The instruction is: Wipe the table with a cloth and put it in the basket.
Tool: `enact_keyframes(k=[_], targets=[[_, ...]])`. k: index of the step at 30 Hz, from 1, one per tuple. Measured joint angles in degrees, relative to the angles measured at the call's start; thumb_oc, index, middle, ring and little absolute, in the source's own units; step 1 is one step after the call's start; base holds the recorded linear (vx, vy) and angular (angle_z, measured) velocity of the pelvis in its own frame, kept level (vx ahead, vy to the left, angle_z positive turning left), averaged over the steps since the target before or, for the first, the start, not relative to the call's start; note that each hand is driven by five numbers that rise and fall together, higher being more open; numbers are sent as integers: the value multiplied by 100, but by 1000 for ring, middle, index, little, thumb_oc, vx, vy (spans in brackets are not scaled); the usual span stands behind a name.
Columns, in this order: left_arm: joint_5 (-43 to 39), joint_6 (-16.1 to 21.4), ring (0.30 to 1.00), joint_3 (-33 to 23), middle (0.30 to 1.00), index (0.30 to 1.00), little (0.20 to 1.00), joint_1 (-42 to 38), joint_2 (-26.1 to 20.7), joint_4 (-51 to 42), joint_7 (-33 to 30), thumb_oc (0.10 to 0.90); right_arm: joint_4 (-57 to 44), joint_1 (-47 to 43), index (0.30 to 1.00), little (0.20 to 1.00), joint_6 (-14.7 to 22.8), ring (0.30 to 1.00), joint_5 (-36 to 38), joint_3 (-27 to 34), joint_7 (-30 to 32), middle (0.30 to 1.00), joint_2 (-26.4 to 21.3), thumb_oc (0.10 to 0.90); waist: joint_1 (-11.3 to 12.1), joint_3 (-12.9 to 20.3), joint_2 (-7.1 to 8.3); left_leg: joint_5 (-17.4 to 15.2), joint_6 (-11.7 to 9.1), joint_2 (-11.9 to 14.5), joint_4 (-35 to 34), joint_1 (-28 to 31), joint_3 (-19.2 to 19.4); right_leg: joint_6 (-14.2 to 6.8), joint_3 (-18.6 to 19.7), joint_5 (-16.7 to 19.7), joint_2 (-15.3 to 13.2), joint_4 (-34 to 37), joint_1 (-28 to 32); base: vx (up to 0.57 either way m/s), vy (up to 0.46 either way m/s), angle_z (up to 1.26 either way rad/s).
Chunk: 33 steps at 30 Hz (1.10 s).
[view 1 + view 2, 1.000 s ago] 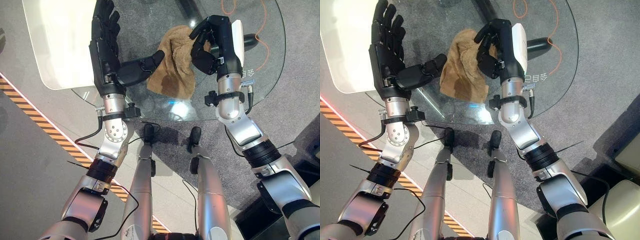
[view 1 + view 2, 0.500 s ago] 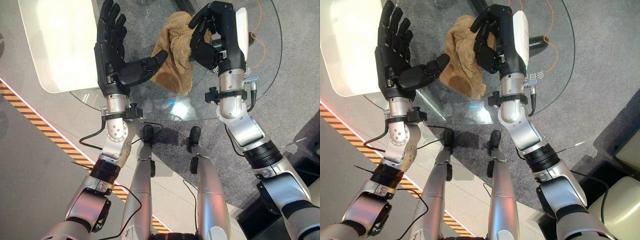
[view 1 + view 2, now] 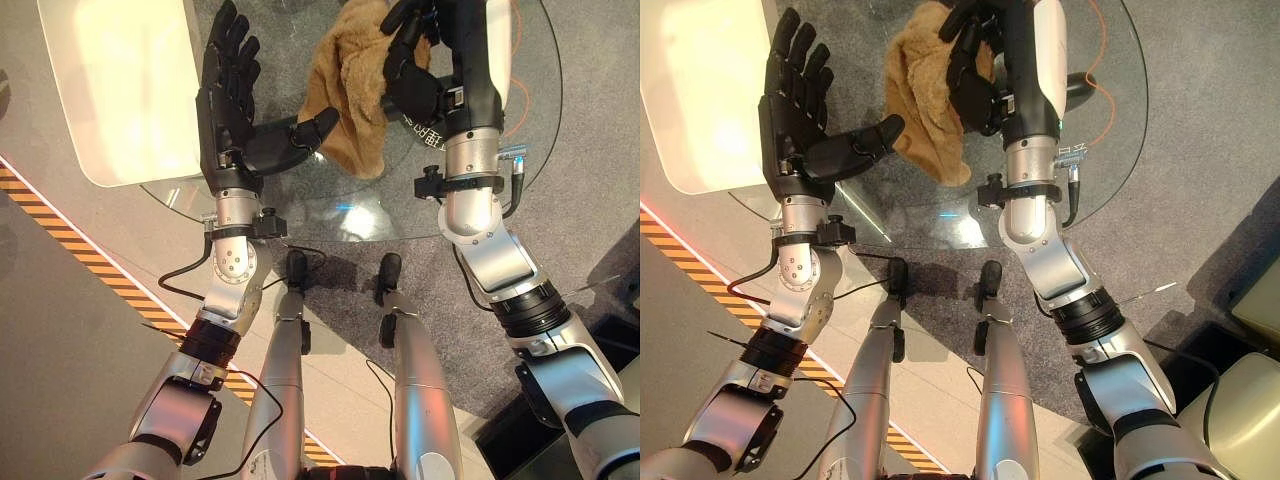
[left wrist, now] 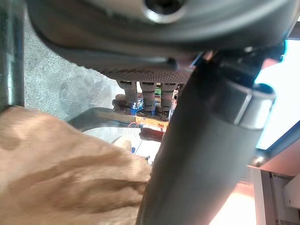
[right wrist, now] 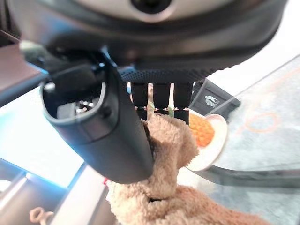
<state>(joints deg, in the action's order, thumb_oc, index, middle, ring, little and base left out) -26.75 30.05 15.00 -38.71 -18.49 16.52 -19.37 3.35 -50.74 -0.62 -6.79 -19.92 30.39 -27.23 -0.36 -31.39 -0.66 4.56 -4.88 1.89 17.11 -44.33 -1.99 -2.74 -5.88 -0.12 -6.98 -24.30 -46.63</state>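
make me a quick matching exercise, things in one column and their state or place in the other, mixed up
Things:
1. cloth
2. left hand
3. right hand
4. glass table

States:
A. fingers straight, thumb tip by the cloth
B. round and see-through
C. fingers curled round the cloth
D. tan, bunched, hanging from a hand

Pairs: 1-D, 2-A, 3-C, 4-B
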Motion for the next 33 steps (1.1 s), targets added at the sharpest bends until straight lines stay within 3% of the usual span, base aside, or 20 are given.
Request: enact_keyframes(k=[10, 17, 33], targets=[[-605, -9, 900, 10, 900, 900, 900, -46, 91, 494, 285, 800, -9, -77, 300, 200, 12, 300, 16, -2, -1, 300, 0, 100, -26, 4, 137, -1, 1, 3, 33, 31, 47, -9, 50, 41, 10, 3, 21, 0, 0, 0], [-856, -3, 900, 7, 900, 900, 900, -137, 164, 785, 406, 800, -237, -156, 300, 200, 12, 300, 254, -15, -24, 300, -3, 100, -33, 3, 146, -23, 33, 7, 102, 39, 82, -15, 88, 66, 18, 3, 41, -1, 0, -1], [-1298, 4, 900, 228, 900, 900, 900, -644, 484, 1347, 1019, 800, -468, -316, 300, 200, 7, 300, 756, -214, -661, 300, 101, 100, -199, 8, 200, -34, 44, 31, 92, 151, 145, -29, 162, 110, 49, 67, 145, -2, 0, -1]])
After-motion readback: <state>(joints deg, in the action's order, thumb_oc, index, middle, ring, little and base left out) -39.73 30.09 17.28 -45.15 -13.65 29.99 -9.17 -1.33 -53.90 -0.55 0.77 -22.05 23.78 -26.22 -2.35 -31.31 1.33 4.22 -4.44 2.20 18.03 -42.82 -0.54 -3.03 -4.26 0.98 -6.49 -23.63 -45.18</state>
